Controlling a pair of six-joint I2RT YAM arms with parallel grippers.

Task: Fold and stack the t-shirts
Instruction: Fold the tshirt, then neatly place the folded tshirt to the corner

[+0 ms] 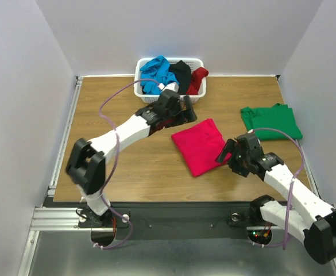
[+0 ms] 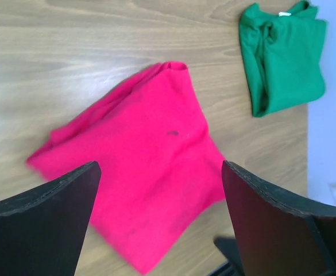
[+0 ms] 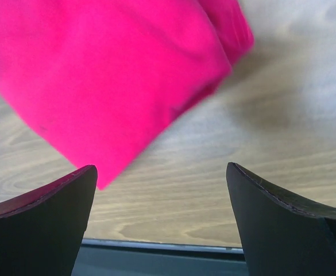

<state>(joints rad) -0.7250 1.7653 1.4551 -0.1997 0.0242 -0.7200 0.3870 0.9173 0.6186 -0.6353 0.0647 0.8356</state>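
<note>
Pink shirt (image 1: 201, 146) lies on worktop (image 1: 127, 167) between hands; right hand (image 1: 226, 152) at its right edge (nearer), left hand (image 1: 187, 113) behind; both wide, empty.

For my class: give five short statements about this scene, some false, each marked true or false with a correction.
1. The pink-red shirt lies folded on the table between the two grippers. True.
2. The green shirt is in the basket. False: it lies on the table, to the right, apart from the basket.
3. The left gripper grips the pink-red shirt. False: its jaws are open, holding nothing.
4. The basket holds a blue shirt, a black shirt and a dark red shirt. True.
5. The right gripper is open. True.
</note>
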